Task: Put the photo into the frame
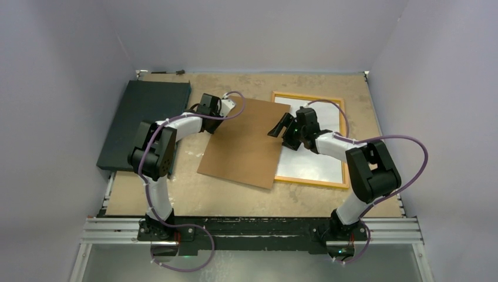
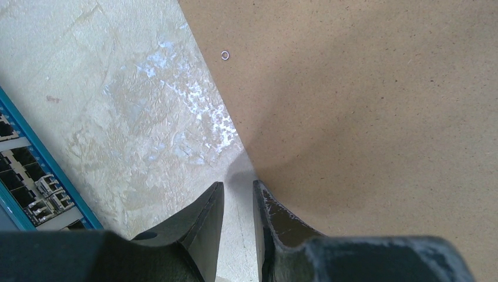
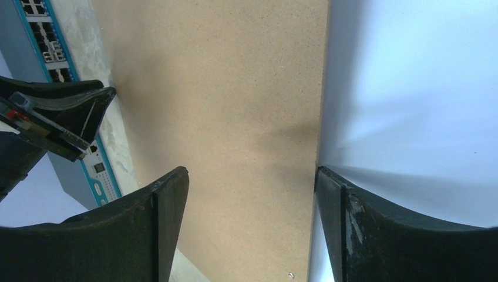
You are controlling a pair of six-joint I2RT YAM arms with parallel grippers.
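The frame [image 1: 308, 96], with a yellow-orange rim, lies flat at the right of the table. A white sheet [image 1: 317, 161] fills its inside; I see no print on it, and it also shows in the right wrist view [image 3: 411, 88]. The brown backing board [image 1: 244, 147] lies in the middle, its right edge over the frame's left rail. My left gripper [image 1: 234, 108] [image 2: 238, 185] is narrowly open at the board's far left edge [image 2: 352, 88], with nothing between its fingers. My right gripper [image 1: 281, 136] [image 3: 249, 176] is wide open and empty, straddling the board's right edge [image 3: 235, 117].
A dark flat slab [image 1: 141, 117] lies at the far left; its blue-edged side shows in the left wrist view [image 2: 29, 170] and the right wrist view [image 3: 41, 35]. Grey walls close the table on three sides. The left gripper's fingers [image 3: 59, 117] show in the right wrist view.
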